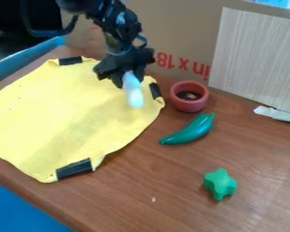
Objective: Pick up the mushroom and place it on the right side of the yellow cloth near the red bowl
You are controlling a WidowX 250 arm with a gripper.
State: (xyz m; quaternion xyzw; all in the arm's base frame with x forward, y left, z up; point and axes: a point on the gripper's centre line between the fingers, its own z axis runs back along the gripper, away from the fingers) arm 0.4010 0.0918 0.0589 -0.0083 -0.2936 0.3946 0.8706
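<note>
Tool [127, 79] holding white object [133, 92], red-lettered cardboard [182, 41]

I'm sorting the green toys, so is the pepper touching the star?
Apart. The camera view shows a wide strip of bare brown table between the pepper and the star.

The slender, whitish, round-ended thing [133, 94] pointed down at a slight tilt in the hand [128, 78], over the yellow cloth [62, 108] near its edge.
</note>
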